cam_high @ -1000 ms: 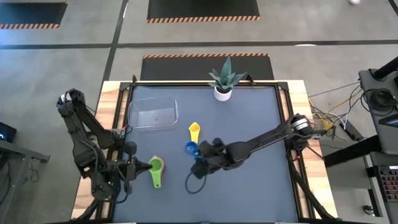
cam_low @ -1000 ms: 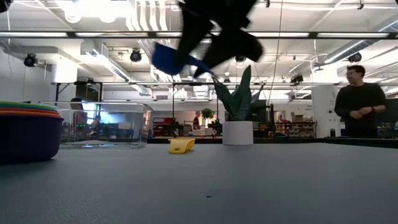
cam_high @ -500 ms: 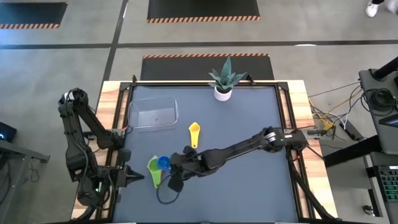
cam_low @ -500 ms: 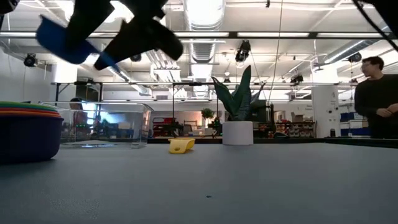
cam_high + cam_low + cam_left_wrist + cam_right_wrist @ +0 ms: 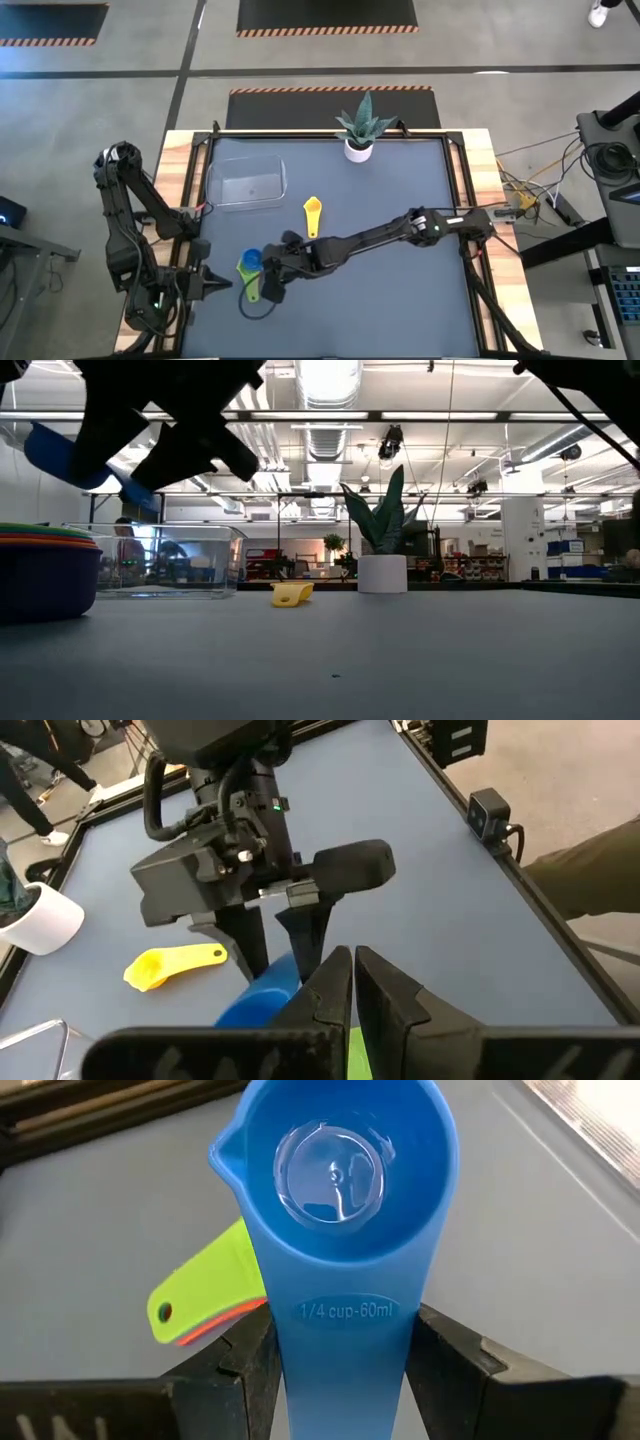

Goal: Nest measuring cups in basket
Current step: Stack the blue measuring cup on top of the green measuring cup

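Observation:
My right gripper [image 5: 268, 272] reaches across the table to its near left part and is shut on the blue measuring cup [image 5: 252, 260]. The cup hangs in the air above the nested stack of cups [image 5: 250, 285], which rests on the table with the green one on top. In the low view the stack [image 5: 40, 575] shows a purple bowl at the bottom. The yellow cup [image 5: 312, 212] lies alone on the mat. The clear basket [image 5: 245, 184] stands at the far left. My left gripper [image 5: 212, 283] waits shut just left of the stack. My right gripper pinches the blue cup's flat handle [image 5: 345, 1340] between its two fingers [image 5: 250, 1375], one on each long edge. The fingers lie along the handle. The bowl [image 5: 340, 1170] sticks out past the fingertips, mouth up and roughly level. The cup is lifted clear above the stack's green handle [image 5: 205, 1285].
A small white pot with a green plant [image 5: 358, 145] stands at the table's far edge. The mat right of my right arm and along the near edge is bare. The raised table frame [image 5: 196, 200] runs along the left side beside the basket.
My right gripper has carried the blue cup from beside the yellow cup toward the table's left and near edge, ending over the stack. My left gripper has drawn back from the stack toward the near left corner.

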